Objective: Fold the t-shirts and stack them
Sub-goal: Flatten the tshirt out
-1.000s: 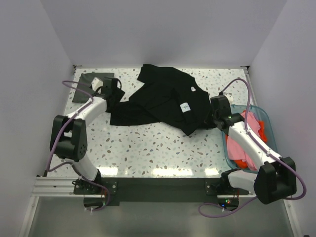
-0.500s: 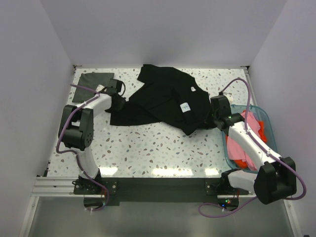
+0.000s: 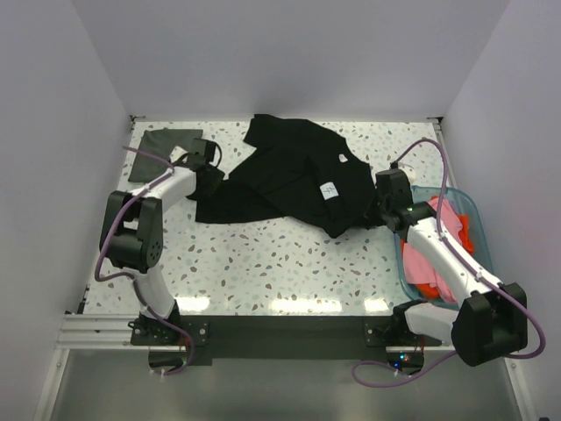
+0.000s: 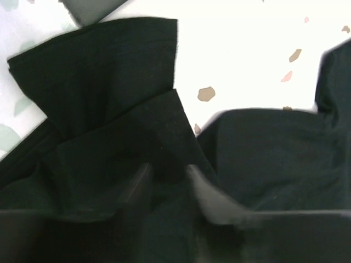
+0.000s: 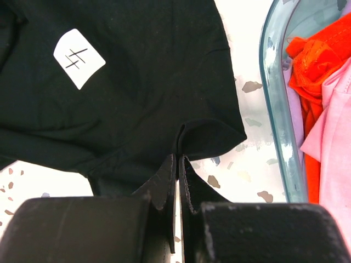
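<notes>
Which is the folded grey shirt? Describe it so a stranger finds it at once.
Start at the speckled table and go to its far left corner. The dark grey shirt lies there. Unlike the sprawling black shirt, it is folded flat and square.

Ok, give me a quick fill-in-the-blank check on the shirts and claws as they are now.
1. The right claw is ____ on the edge of the black shirt.
2. The folded grey shirt lies in the far ____ corner of the table.
3. The pink shirt lies in the bin beside an ____ one.

Missing words: shut; left; orange.
</notes>
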Motion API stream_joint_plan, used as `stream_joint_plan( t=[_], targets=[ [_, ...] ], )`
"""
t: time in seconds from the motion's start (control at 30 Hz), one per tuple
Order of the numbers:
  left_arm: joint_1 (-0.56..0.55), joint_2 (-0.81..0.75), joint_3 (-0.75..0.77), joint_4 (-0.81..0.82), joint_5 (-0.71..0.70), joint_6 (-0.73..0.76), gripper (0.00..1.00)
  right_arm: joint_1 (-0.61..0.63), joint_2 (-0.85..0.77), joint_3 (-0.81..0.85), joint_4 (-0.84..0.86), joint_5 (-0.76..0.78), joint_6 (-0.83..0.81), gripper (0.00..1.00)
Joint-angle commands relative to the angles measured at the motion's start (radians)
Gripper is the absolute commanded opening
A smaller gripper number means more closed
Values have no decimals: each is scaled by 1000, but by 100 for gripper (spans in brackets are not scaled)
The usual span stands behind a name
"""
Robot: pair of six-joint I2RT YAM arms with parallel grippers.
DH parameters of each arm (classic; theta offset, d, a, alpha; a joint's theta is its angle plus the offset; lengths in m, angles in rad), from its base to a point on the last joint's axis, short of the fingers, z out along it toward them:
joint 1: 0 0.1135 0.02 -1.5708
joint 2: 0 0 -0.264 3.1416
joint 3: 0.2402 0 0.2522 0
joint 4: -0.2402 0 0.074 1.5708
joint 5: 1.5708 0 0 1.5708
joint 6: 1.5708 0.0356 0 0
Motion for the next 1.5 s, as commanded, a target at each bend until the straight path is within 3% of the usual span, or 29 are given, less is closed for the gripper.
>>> stream_joint_plan(
  t=[0.0,0.07,0.17,0.4,0.9,1.0,1.1,1.13,1.23,1.3,1.47],
  targets=[
    [-25,-66,38,3,-43,19,46,-5,-24,4,47,18,-4,0],
    [-46,-69,51,-6,-61,17,60,-3,-21,5,50,17,-4,0],
    [-80,-59,72,-24,-75,1,64,-5,-15,5,56,10,-3,0],
    [-160,3,147,-67,-101,-44,64,-6,-9,-10,62,10,-3,0],
    [-190,125,233,-144,-106,-101,55,-14,-24,-27,60,6,-7,0],
    [-190,133,230,-149,-101,-102,50,-14,-26,-30,59,4,-9,0],
    [-190,124,223,-152,-103,-99,37,-17,-36,-33,57,9,-9,0],
    [-190,118,215,-150,-106,-96,27,-17,-44,-33,54,10,-9,0],
    [-180,79,195,-150,-107,-76,8,-26,-49,-21,41,14,-14,0],
    [-174,26,178,-146,-115,-50,0,-34,-52,-2,31,17,-17,0],
    [-172,-185,23,-115,-132,-6,0,-58,-82,35,-15,12,-24,0]
  ],
)
